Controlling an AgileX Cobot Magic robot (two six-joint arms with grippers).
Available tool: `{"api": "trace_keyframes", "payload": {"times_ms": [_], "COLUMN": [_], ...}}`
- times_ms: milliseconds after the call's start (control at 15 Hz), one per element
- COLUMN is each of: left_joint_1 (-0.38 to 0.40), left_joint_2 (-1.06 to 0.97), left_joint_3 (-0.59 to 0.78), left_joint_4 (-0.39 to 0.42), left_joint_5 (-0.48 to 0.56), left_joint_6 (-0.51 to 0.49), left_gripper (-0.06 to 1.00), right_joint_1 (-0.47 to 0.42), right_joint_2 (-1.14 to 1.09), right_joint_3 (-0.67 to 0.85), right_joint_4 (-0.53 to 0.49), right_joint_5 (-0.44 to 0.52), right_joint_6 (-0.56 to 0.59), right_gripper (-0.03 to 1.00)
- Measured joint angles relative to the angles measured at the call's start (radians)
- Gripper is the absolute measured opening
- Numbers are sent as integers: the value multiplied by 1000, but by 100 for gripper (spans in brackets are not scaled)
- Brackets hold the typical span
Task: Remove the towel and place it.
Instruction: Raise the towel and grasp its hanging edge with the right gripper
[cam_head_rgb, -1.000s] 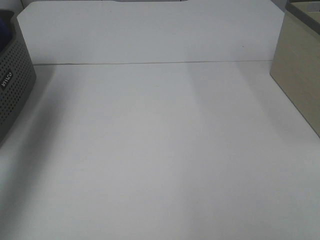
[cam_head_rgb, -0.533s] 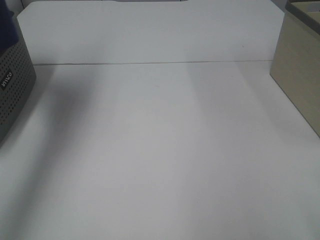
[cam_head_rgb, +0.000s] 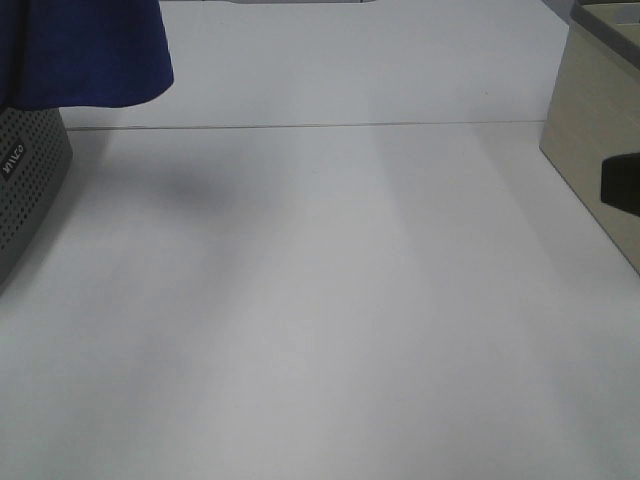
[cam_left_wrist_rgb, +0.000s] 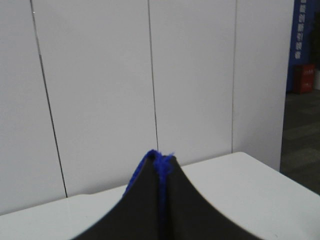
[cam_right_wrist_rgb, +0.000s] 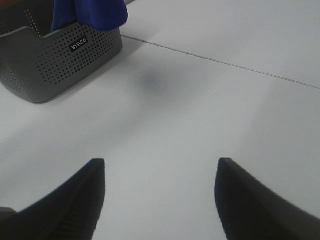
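Aloft, dark royal-blue towel (cam_head_rgb: 90, 50) with fuzzy fibres.

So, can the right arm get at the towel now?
Probably yes: the right end effector is open and only table surface lies between it and the towel, which the left end effector holds over the basket.

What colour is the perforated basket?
The basket is dark grey with small round holes; the right wrist view shows it best.
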Motion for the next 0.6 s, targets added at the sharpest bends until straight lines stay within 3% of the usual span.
{"api": "trace_keyframes", "payload": {"times_ms": [267, 400, 600], "left_joint_1": [-133, -180, -204], "left_joint_2": [53, 61, 61], "left_joint_3": [0, 0, 0], "left_joint_4": [-8, -87, -267], "left_joint_5": [69, 86, 125], "left_joint_6": [192, 281, 423], "left_gripper": [0, 0, 0], "right_joint_1": [0, 0, 0], "right_joint_2": [149, 275, 425], "right_joint_3": [0, 0, 0], "right_joint_4": [153, 272, 431], "right_joint_5": [11, 70, 111], "right_joint_6": [-254, -418, -602], "right_gripper": [63, 63, 63]}}
